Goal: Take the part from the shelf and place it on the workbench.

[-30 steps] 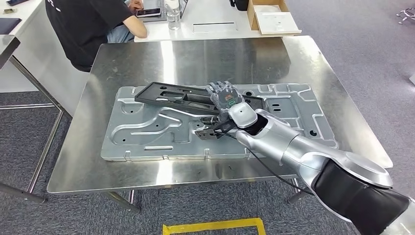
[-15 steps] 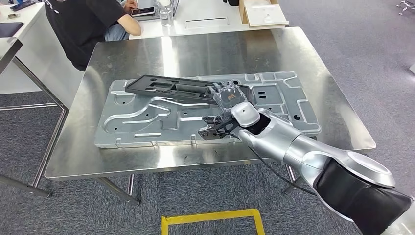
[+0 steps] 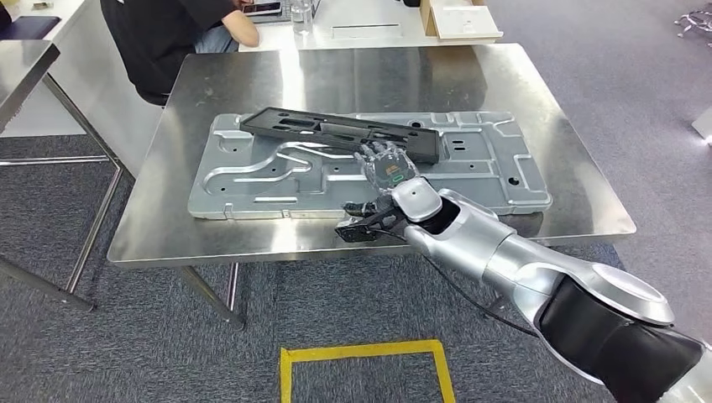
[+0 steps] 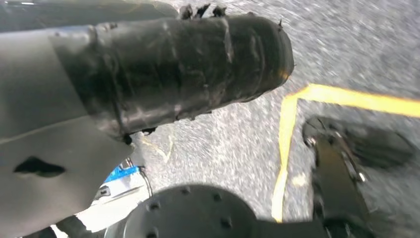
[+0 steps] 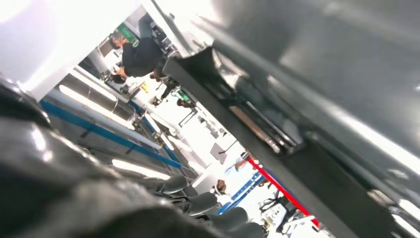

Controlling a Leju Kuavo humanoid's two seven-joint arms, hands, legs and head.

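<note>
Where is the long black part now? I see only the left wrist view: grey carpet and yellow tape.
Observer: The long black plastic frame lies flat on a large grey pressed-metal panel, which is on the steel workbench.
Operator: Does the right hand hold it?
Observer: No. The right hand is at the frame's near edge, with fingers spread and nothing in it.
Operator: Is somebody near?
Observer: A person in a black shirt sits behind the workbench's far left corner.
</note>
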